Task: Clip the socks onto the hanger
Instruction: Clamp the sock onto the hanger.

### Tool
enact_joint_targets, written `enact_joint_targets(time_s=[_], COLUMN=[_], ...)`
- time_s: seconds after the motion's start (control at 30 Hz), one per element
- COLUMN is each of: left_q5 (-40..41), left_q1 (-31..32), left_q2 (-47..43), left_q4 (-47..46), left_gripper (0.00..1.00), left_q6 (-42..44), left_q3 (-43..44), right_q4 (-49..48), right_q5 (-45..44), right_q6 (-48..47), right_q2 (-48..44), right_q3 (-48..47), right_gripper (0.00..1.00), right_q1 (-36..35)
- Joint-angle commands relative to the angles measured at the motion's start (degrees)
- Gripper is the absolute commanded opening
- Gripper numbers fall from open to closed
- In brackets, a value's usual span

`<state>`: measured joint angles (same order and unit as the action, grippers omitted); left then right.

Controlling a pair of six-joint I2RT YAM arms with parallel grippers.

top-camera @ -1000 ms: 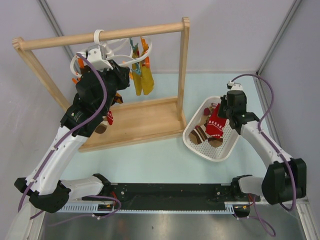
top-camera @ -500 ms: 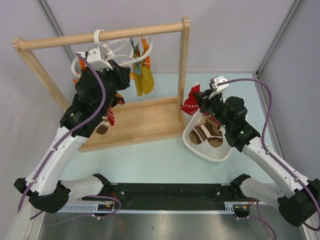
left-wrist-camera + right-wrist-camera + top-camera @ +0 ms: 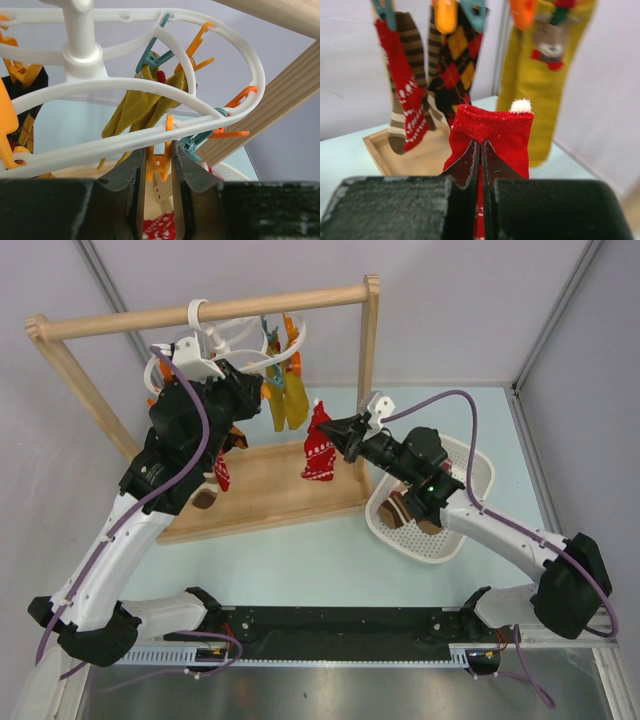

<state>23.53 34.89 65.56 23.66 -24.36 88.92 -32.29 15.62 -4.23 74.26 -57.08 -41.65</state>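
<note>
The white oval hanger [image 3: 222, 344] hangs from the rail, also seen in the left wrist view [image 3: 125, 86]. My left gripper [image 3: 258, 388] reaches up to it, jaws pressed on both sides of an orange peg [image 3: 160, 164] on the outer ring. My right gripper [image 3: 345, 435] is shut on the cuff of a red sock with white pattern [image 3: 318, 448], which hangs just right of the hanger; the cuff [image 3: 492, 129] shows above my fingertips [image 3: 470, 160]. Another red patterned sock [image 3: 405, 97] and a brown striped sock [image 3: 411, 45] hang pegged. Brown striped socks [image 3: 405, 508] lie in the basket.
The wooden rail frame [image 3: 200, 312] stands on its base board [image 3: 270, 485], with its right post [image 3: 366, 380] close to my right gripper. A mustard-yellow sock [image 3: 288, 400] and a black diamond sock [image 3: 455, 60] hang pegged. The white perforated basket [image 3: 472, 468] sits at the right.
My right gripper has lifted the red sock out of the basket and carried it left, past the rail's right post, to beside the hanger. The left arm has not moved.
</note>
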Motion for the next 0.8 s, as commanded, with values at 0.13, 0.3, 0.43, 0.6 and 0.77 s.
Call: enact_joint_targets(time_s=[0.13,0.3,0.43,0.6,0.77], left_q5=[-2.52,-2.96,-3.49,-3.58,-3.67], left_q1=[-0.35,-0.35,-0.35,-0.35,-0.35], left_q2=[-1.14,-1.22,-1.22,-1.31,-1.49], left_q4=[-1.34,-1.42,-1.51,-1.25,-1.34], left_gripper=[0.00,0.00,0.00,0.00,0.00], left_q6=[-1.39,-1.39,-1.66,-1.66,-1.92], left_q3=[1.78,1.78,1.69,1.52,1.25], right_q4=[-11.39,-11.92,-11.04,-9.98,-9.28], right_q5=[7.15,7.76,8.46,9.08,9.08], right_q6=[-3.15,-4.03,-4.91,-5.53,-5.79], right_q2=[9.76,13.89,16.96,19.17,20.92], right_q3=[-10.06,-13.49,-17.35,-20.61,-22.72], right_gripper=[0.00,0.00,0.00,0.00,0.00], right_q1=[-2.82,-3.70,-3.79,-3.79,-3.88])
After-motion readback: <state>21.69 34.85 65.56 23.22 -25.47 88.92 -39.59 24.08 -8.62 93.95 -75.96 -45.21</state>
